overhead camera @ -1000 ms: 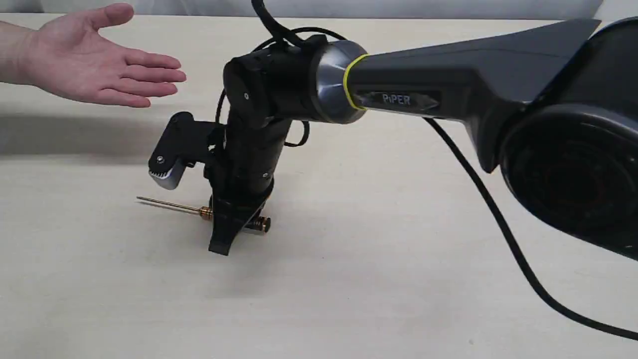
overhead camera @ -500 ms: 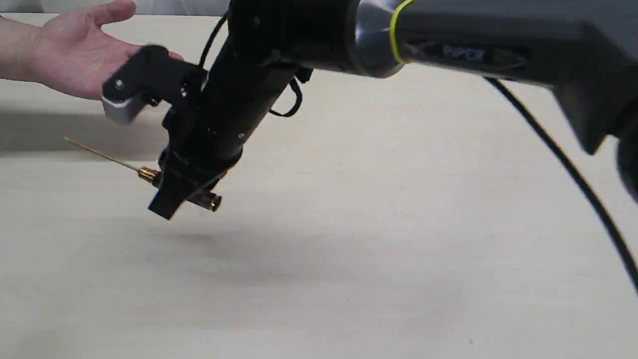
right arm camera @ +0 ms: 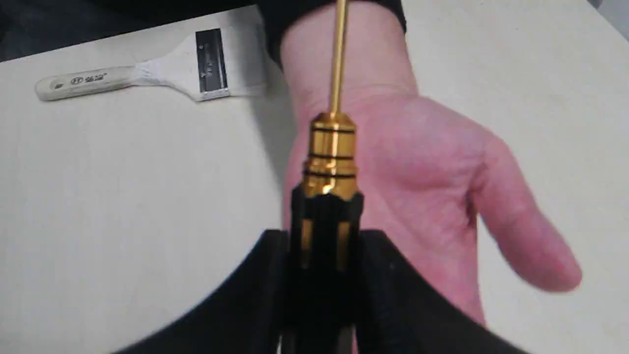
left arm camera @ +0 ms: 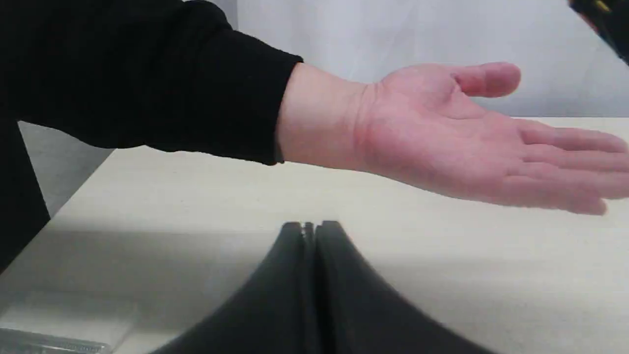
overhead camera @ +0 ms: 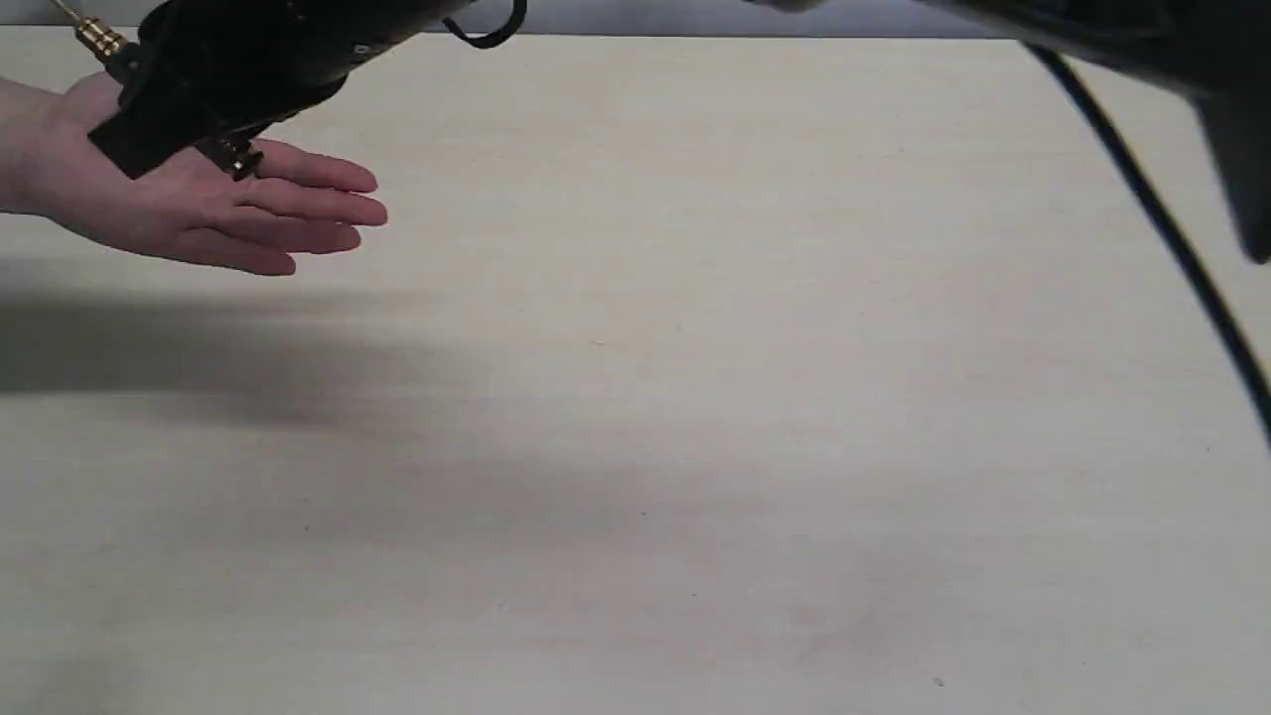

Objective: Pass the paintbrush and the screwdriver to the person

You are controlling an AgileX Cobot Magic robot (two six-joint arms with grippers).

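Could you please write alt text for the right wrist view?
The right gripper grips the screwdriver by its black handle above the person's open palm. The paintbrush lies on the table beside the wrist.

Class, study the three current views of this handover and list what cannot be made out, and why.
1. Tip of the black-handled, brass-shafted screwdriver: cut off by the frame edge in the right wrist and exterior views.
2. Whether the screwdriver touches the palm: right gripper blocks it, exterior view.
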